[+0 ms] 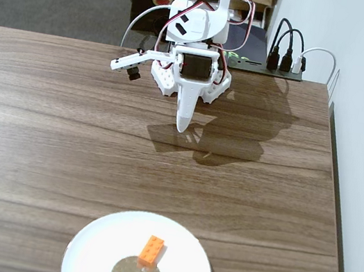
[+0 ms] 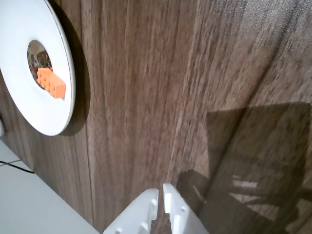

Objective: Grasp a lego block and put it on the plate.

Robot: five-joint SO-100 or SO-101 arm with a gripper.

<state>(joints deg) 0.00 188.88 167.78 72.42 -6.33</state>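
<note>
Since the lego block (image 1: 151, 251) already lies on the plate (image 1: 96, 244), the task looks finished as far as these pictures can show: in the fixed view the orange brick rests studs-up, straddling the far edge of the plate's dull grey-brown centre and the white ring around it, and nothing holds it. Going left to right across that view, the left of the worktop (image 1: 35, 131) is bare wood; the plate sits at the near edge a little left of middle, its near part cut off by the frame, so the whole rim cannot be checked. The tool (image 1: 182, 127) hangs at the far middle, well apart from the plate and close to the arm's base, its tip pointing down above its own shadow; a side arm juts left from it, but whether that is the moving finger I cannot tell from there. To the right lie only wood, the worktop's edge and a pale wall. In the wrist view the plate (image 2: 46, 114) and the brick (image 2: 51, 83) show at the upper left, the plate again cropped, while the tool (image 2: 161, 195) enters from the bottom edge with its two white tips nearly touching, closed on nothing. What is left, by my judgement, is at most parking the arm.
</note>
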